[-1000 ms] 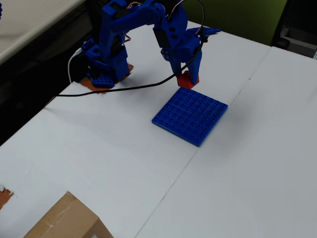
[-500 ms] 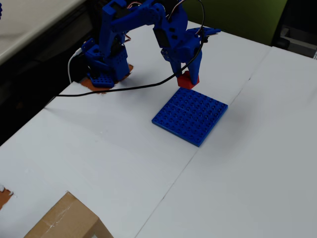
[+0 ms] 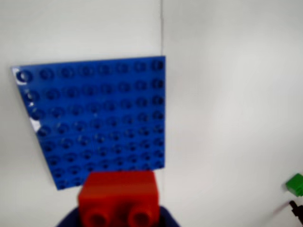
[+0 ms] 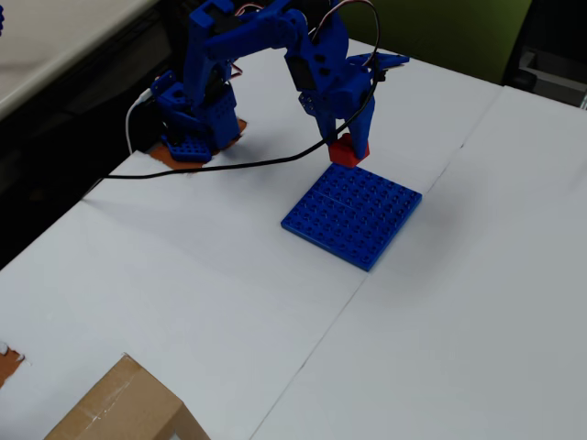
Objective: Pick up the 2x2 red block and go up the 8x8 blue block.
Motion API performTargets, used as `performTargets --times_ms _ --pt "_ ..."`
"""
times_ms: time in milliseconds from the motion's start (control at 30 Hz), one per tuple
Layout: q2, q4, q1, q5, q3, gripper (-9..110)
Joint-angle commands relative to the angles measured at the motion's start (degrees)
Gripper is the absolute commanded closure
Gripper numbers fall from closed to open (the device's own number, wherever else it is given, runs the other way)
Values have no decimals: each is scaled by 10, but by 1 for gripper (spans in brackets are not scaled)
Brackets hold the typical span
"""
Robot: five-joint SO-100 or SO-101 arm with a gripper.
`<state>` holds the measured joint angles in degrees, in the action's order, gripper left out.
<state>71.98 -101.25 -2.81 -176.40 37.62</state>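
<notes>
The 2x2 red block (image 4: 346, 151) hangs just past the far edge of the 8x8 blue block (image 4: 352, 215), and my gripper (image 4: 346, 145) is shut on it. In the wrist view the red block (image 3: 118, 196) fills the bottom centre with two studs facing the camera, and dark blue gripper parts show beside it at the bottom edge. The flat blue block (image 3: 94, 120) lies right beyond it on the white table, its stud grid fully visible. The red block's underside is clear of the table.
The arm's base (image 4: 193, 128) stands at the back left, with a black cable (image 4: 211, 165) running across the table. A cardboard box (image 4: 119, 408) sits at the front left corner. A small green piece (image 3: 296, 183) shows at the wrist view's right edge.
The arm has barely moved, and the red block is still in the gripper. The blue block has not moved.
</notes>
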Motion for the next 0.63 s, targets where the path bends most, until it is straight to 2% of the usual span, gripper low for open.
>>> performTargets --times_ms 0,600 --pt "20 8 0 -86 0 101" --pt "18 4 1 -89 -5 101"
